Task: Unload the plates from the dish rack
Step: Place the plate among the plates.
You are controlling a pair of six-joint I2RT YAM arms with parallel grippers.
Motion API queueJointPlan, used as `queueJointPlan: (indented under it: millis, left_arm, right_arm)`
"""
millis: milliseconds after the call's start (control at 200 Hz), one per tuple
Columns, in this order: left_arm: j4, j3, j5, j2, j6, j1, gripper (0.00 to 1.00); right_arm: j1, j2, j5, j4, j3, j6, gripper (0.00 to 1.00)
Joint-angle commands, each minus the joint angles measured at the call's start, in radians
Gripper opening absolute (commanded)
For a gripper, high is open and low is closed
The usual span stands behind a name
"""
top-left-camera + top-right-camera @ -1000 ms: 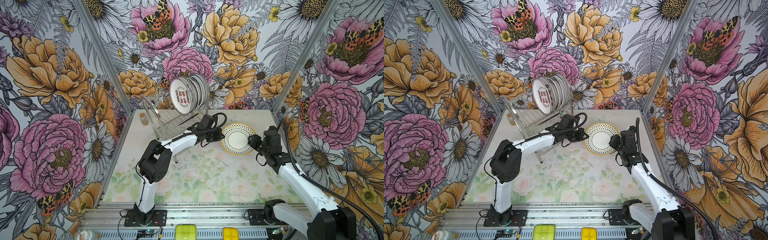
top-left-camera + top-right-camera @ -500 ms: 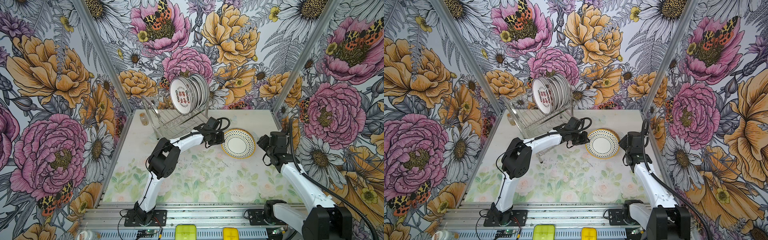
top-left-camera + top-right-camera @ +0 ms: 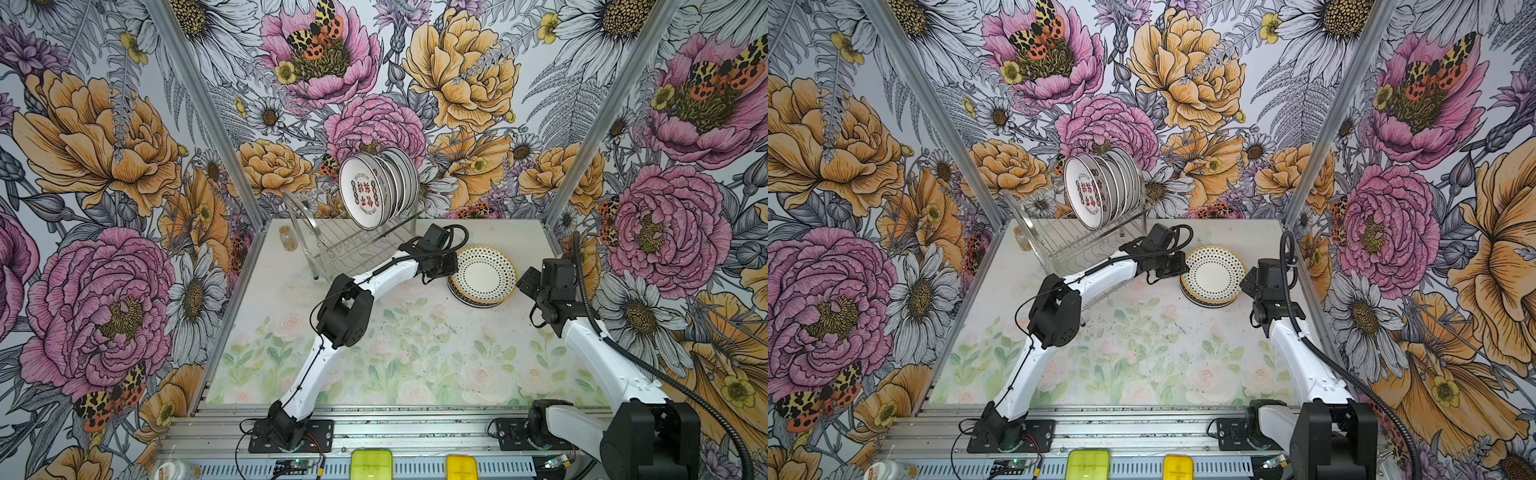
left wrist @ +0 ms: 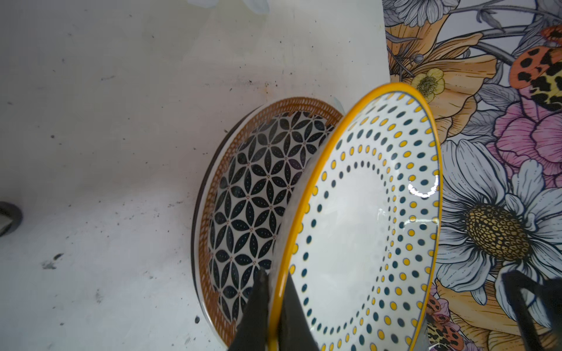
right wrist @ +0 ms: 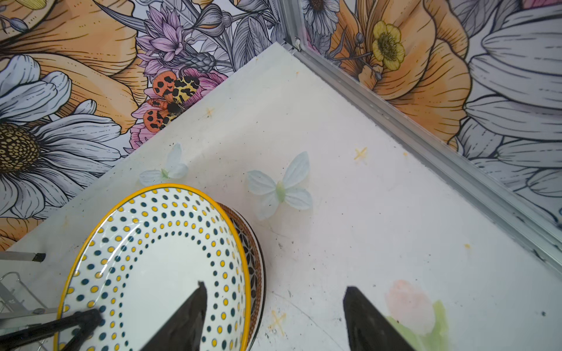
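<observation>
1. Since a second ago the dotted plate (image 3: pixel 484 276) has travelled toward the right wall and sunk over a short stack. The right tool (image 3: pixel 524 282) has let go of its rim and backed off.
2. The room is a tight booth of flower-printed walls (image 3: pixel 104 166). The right-hand wall stands near the stack, so there is little room to swing there.
3. The desk (image 3: pixel 415 353) is flat, pale, hard and dirt-speckled. A dropped plate would probably chip on it.
4. The dish rack (image 3: pixel 332 245) sits at the desk's back left. Its upper tier carries a row of plates (image 3: pixel 365 195) standing on edge, close together.
5. The dotted plate hangs tilted over a petal-patterned plate (image 4: pixel 252 197). Whether the two touch I cannot tell.
6. Glazed ceramic like this should be stiff, fairly heavy, slick and brittle. The thin rim is the only sensible hold, and it wants setting down gently.
7. The left tool (image 4: pixel 275 279) is clamped on the plate's yellow rim. The right tool's jaws stand wide apart, holding nothing, just beside the stack.
</observation>
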Motion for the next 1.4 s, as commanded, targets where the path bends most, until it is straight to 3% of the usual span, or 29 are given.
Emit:
queueJointPlan:
  millis: [0,445,580,646,686,926,1036,1151,1256,1396]
  left_arm:
    - [0.009,0.094,0.002,0.006,0.006,-0.001,0.00]
    - [-0.049,0.149,-0.034,0.062,0.027,0.007,0.00]
    - [-0.066,0.148,-0.051,0.061,0.033,0.006,0.17]
    - [-0.068,0.144,-0.057,0.058,0.038,0.007,0.35]
    - [-0.080,0.144,-0.074,0.055,0.037,0.005,0.41]
    - [-0.092,0.147,-0.088,0.040,0.040,0.006,0.58]
    - [-0.154,0.144,-0.168,0.007,0.060,-0.004,0.62]
    - [-0.172,0.075,-0.261,-0.063,0.071,-0.010,0.68]
    - [-0.196,0.031,-0.314,-0.120,0.084,-0.008,0.79]
    - [-0.200,-0.089,-0.407,-0.243,0.116,-0.015,0.81]
  right_arm:
    - [-0.003,-0.006,-0.019,0.005,0.045,-0.051,0.74]
    - [-0.003,0.010,-0.095,0.005,0.114,-0.090,0.80]
    - [0.000,-0.002,-0.105,0.007,0.136,-0.096,0.80]
    - [0.002,-0.010,-0.114,0.009,0.148,-0.108,0.81]
    - [0.001,-0.016,-0.115,0.009,0.156,-0.113,0.81]
    - [0.038,-0.039,-0.135,0.023,0.208,-0.133,0.85]
    - [0.079,-0.050,-0.123,0.023,0.249,-0.168,0.99]
    - [0.124,-0.050,-0.108,0.023,0.298,-0.189,0.99]
    - [0.197,-0.038,-0.070,0.023,0.355,-0.229,0.99]
    - [0.338,0.006,0.055,0.047,0.459,-0.373,0.99]
